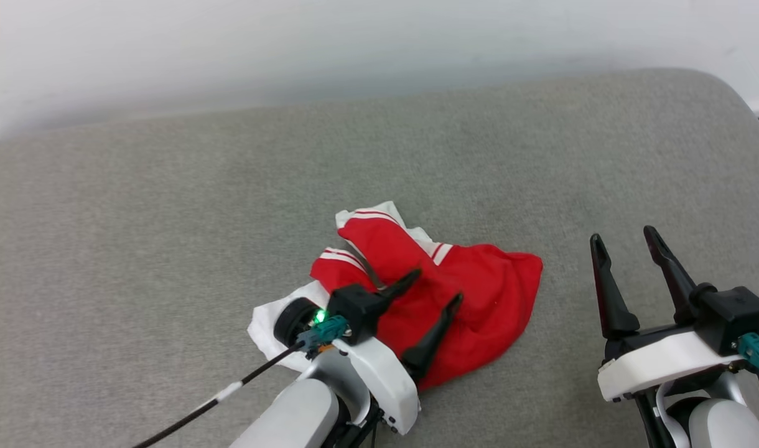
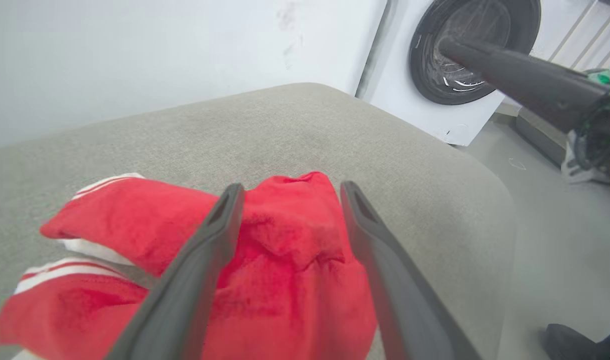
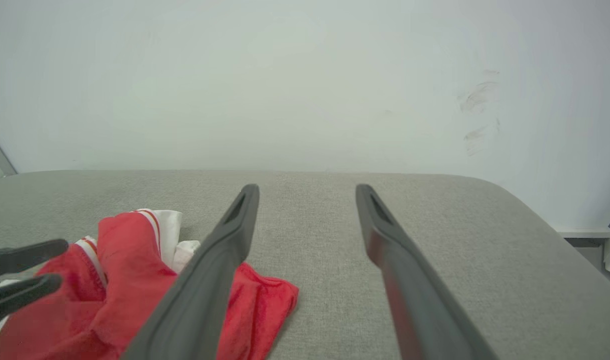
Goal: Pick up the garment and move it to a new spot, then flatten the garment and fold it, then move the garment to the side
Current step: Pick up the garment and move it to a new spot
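Looking down at it, the garment (image 1: 479, 280) lies in a crumpled heap near the middle of the grey padded table (image 1: 168, 249), a little toward the robot's side. The left gripper (image 1: 438, 285) hovers right over the heap with its two dark fingers spread and nothing pinched between them. The right gripper (image 1: 622, 235) stands off the heap's right edge over bare cloth, its fingers spread as well and empty.

I'd judge the flattening is the step in hand. To do it well, each claw should find an outer edge, not the bunched middle: the hem corner poking out to the right for one, a striped sleeve or shoulder at the far left for the other. Pinch low and take one layer if possible, then draw the two apart so the folds fall out instead of dragging the whole lump.

The shirt is soft red knit, slightly fuzzy up close, with white cloth and red-and-white striped trim peeking from the far side; a white flap sticks out beneath the left wrist. It is limp and will slump wherever it is unsupported. The table cover is a coarse grey weave with rounded corners, likely grippy enough to hold fabric in place. A white washing machine (image 2: 465, 50) stands beyond the table's end.
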Motion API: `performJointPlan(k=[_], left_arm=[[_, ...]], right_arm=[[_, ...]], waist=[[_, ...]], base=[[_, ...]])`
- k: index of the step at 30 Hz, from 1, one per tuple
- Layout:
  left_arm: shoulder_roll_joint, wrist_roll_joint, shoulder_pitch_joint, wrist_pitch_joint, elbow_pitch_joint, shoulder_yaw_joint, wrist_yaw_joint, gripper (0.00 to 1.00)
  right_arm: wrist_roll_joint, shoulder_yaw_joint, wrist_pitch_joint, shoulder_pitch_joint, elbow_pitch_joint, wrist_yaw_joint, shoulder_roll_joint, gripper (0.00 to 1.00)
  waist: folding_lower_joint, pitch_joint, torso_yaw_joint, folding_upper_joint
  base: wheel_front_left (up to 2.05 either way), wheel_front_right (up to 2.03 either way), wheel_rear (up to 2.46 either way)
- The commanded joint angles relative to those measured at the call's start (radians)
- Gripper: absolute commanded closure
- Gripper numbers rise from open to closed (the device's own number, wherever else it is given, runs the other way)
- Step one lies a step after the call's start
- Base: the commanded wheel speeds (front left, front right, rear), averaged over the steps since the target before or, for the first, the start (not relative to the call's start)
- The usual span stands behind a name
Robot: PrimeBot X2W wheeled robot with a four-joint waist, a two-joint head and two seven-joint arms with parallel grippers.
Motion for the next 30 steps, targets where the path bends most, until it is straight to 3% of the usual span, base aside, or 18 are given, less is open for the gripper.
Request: performJointPlan(k=[1, 7, 16, 23, 30], left_arm=[[0.003, 0.001, 0.005, -0.019, -0.012, 0.008, 0.009, 0.0], [0.018, -0.011, 0.066, -0.117, -0.068, 0.085, 0.083, 0.0], [0.08, 0.005, 0.189, -0.159, -0.15, 0.261, 0.216, 0.0], [0.145, 0.046, 0.307, -0.16, -0.21, 0.368, 0.265, 0.0], [0.168, 0.055, 0.395, -0.16, -0.245, 0.418, 0.269, 0.0]], right_arm=[[-0.004, -0.001, 0.002, 0.013, -0.001, 0.0, 0.002, 0.0], [-0.013, 0.0, 0.027, 0.046, -0.008, 0.0, 0.002, 0.0], [-0.005, -0.011, 0.056, 0.104, -0.028, 0.0, 0.002, 0.0], [0.0, -0.02, 0.07, 0.132, -0.044, 0.0, 0.002, 0.0], [0.003, -0.018, 0.082, 0.145, -0.053, 0.0, 0.002, 0.0]], waist=[[0.0001, -0.03, 0.025, -0.0001], [0.0001, -0.092, 0.061, -0.0001], [0.0001, -0.148, 0.109, -0.0001], [0.0001, -0.169, 0.125, -0.0001], [0.0001, -0.179, 0.121, -0.0001]], base=[[0.0, 0.0, 0.0], [0.0, 0.0, 0.0], [0.0, 0.0, 0.0], [0.0, 0.0, 0.0], [0.0, 0.0, 0.0]])
